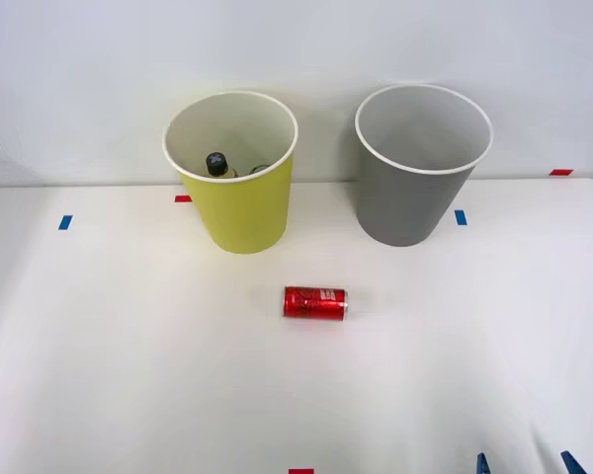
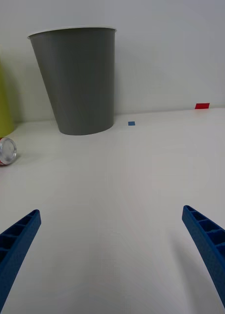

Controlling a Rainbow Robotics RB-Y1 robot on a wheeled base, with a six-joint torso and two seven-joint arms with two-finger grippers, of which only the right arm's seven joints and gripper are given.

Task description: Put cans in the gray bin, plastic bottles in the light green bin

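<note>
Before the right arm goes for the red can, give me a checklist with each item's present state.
1. Tool open: the right tool has its blue fingers spread wide with nothing between them. Ok.
2. Can reachable: the red can lies on its side on the table, apart from both bins. Ok.
3. Tool at the can: it sits low at the table's near edge, well off to the can's right. Not ok.
4. Gray bin ready: the gray bin stands upright, mouth open. Ok.
5. Gray bin contents: its bottom is hidden. Cannot tell.
6. Bottle sorted: a dark-capped bottle sits inside the light green bin. Ok.
</note>
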